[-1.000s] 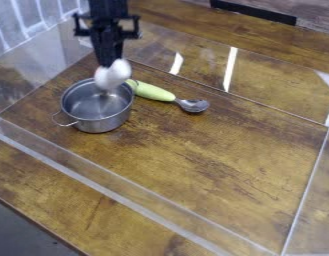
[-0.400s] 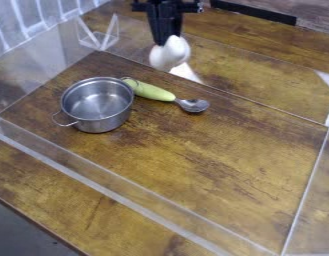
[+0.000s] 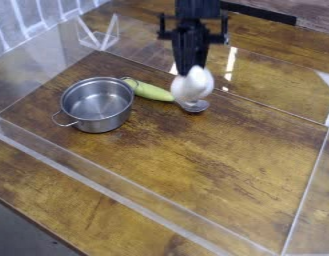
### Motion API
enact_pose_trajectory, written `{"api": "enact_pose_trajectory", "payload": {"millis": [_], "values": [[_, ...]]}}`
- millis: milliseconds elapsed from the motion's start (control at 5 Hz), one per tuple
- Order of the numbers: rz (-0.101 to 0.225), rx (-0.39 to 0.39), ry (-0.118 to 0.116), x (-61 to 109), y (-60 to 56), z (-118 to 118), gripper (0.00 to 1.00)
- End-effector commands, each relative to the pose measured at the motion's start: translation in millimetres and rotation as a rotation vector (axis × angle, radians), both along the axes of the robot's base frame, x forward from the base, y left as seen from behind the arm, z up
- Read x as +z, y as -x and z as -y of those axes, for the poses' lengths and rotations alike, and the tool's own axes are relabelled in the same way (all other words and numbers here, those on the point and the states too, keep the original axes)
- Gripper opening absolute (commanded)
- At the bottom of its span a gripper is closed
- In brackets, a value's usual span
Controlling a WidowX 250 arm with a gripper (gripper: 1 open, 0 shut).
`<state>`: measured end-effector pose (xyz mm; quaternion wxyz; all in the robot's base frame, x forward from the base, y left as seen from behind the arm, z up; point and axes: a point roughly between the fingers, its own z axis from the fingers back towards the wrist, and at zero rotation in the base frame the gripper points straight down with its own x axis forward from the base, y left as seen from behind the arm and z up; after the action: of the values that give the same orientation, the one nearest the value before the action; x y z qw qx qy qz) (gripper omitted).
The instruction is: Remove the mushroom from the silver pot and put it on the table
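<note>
My gripper [image 3: 192, 68] hangs from the top of the view, shut on the mushroom [image 3: 194, 85], which shows as a pale rounded blur below the fingers. It sits above the table [image 3: 220, 160], right of the silver pot [image 3: 97, 104] and over the small grey spoon-like piece. The pot stands at the left with nothing in it, its short handles showing. The mushroom's cap colour cannot be made out through the blur.
An elongated yellow-green object [image 3: 151, 90] lies beside the pot's right rim. A grey metal spoon-like piece [image 3: 194, 107] peeks out under the mushroom. Clear acrylic walls [image 3: 153, 205] edge the tabletop at front, left and right.
The gripper has lifted the mushroom out of the pot, carried it up and to the right, then lowered it over the spoon-like piece. The pot is left with nothing in it.
</note>
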<state>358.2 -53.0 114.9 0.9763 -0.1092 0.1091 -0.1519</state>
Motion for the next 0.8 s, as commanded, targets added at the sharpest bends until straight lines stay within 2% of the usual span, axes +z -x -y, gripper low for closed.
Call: {"api": "enact_pose_trajectory", "payload": {"millis": [0, 200, 400, 600], "values": [[0.104, -0.060, 0.012, 37.5, 20.4, 1.2, 1.00], [0.071, -0.093, 0.012, 23.7, 31.8, -5.1, 0.00], [0.048, -0.132, 0.031, 6.3, 49.5, 16.8, 1.00], [0.036, -0.159, 0.053, -9.5, 61.4, 36.1, 1.00]]}}
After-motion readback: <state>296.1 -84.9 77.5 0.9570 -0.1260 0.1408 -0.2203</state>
